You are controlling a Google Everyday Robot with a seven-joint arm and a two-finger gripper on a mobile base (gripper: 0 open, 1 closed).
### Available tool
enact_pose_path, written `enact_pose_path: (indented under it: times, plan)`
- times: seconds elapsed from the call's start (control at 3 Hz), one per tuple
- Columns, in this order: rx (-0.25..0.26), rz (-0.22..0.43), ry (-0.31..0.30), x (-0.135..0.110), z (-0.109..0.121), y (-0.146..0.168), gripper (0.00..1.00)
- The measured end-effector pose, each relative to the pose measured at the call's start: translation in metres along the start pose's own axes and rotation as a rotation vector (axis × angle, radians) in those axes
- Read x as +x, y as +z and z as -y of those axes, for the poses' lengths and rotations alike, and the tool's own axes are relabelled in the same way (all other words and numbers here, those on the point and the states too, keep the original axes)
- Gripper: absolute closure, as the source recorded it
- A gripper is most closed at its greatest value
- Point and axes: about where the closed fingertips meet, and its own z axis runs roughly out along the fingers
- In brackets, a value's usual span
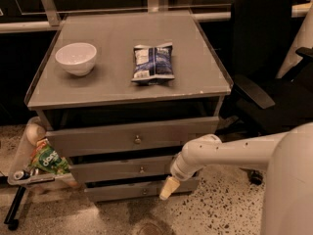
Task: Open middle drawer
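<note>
A robot's white arm (pixel 230 153) reaches in from the right toward a grey cabinet (pixel 122 89). Its gripper (pixel 168 188) hangs low at the right end of the drawer fronts and points down toward the speckled floor (pixel 220 209). From this angle it cannot be told whether the gripper is apart or closed, and it holds nothing. The job is to open the middle drawer (pixel 112 171), the mid-sized of three grey fronts. It sits between the taller top drawer (pixel 98 141) and the narrow bottom drawer (pixel 122 192), and appears shut or very nearly so. Its small round knob (pixel 142 170) lies left of the gripper and a little above it, apart from it and not yet touched. The gripper's tip shows in front of the bottom drawer, so the arm appears to be in its approach, coming in low and from the side to keep off the overhanging top. By that reading the gripper must rise and shift left to close on the knob, the front's only handhold, before pulling straight out. The risk is catching the wrong front, as the three sit close together. On top, a white bowl (pixel 76 58) and a blue snack bag (pixel 153 62) rest well back from the front edge. A black office chair (pixel 264 58) stands to the right.
</note>
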Motion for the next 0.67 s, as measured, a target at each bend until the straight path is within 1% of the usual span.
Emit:
enact_pose_path:
  times: [0.33, 0.67]
  plan:
    - [0.040, 0.003, 0.008, 0.001, 0.019, 0.018, 0.00]
    - [0.084, 0.015, 0.009, 0.001, 0.036, 0.024, 0.00]
